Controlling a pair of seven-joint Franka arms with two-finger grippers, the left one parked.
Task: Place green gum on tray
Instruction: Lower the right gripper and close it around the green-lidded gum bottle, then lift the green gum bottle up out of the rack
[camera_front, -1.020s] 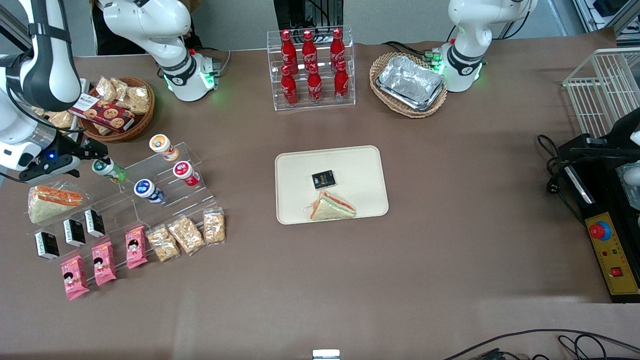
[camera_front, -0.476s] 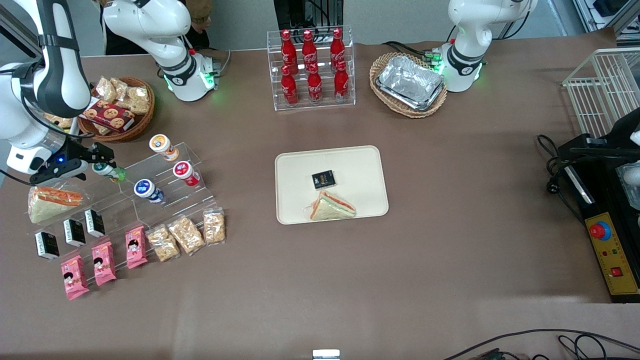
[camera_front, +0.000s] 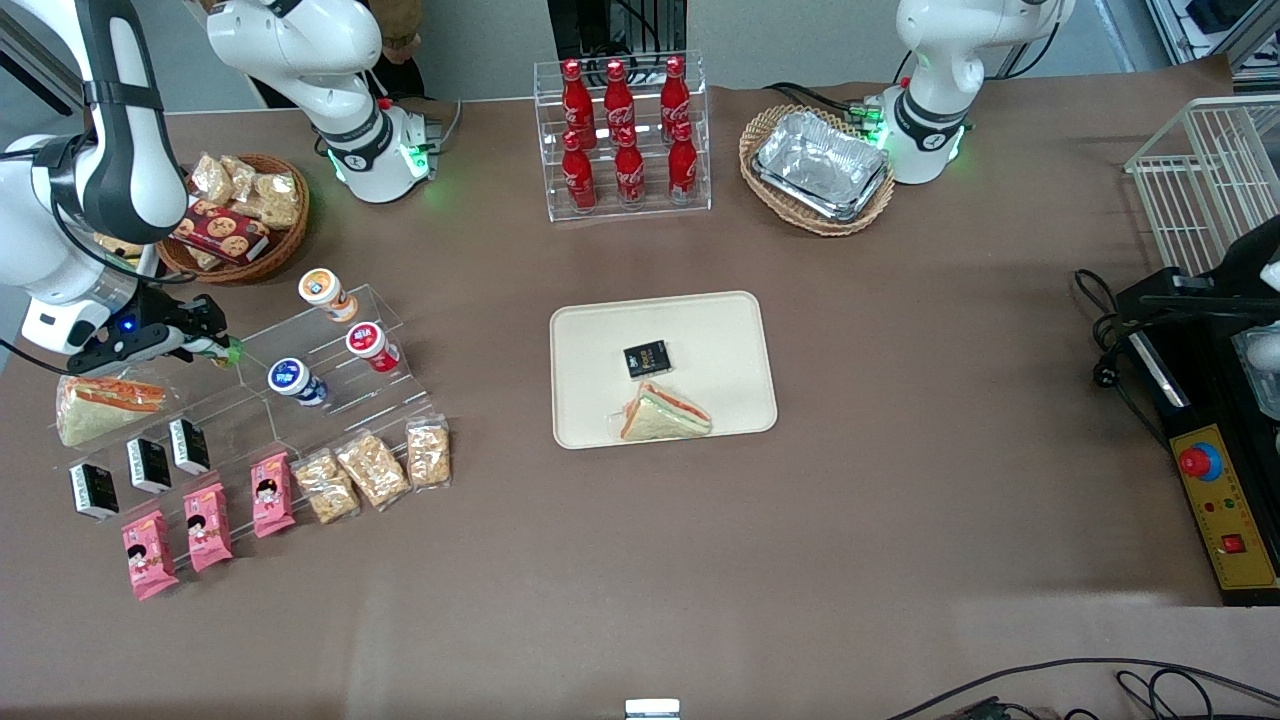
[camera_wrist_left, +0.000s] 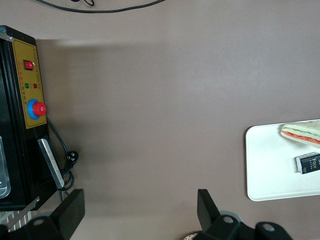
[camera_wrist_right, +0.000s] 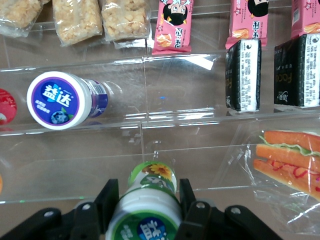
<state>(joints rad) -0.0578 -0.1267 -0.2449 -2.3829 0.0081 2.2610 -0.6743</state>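
The right arm's black two-finger gripper (camera_wrist_right: 146, 210), pointing straight down over the clear acrylic tiered rack (camera_front: 330, 370), is closing on the small green-bodied, white-lidded gum bottle (camera_wrist_right: 148, 202). Blue-bodied bottle lid (camera_wrist_right: 58, 100) reads "益达".

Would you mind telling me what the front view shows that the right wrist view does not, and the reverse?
Only the front view shows the beige tray with a sandwich and a small black packet on it, and the cola bottles farther from the camera. Only the right wrist view shows the green gum's sunflower label and the hand's fingers on either side of the bottle. Both show the hand closing on the green gum at the clear stepped rack, and the blue gum.
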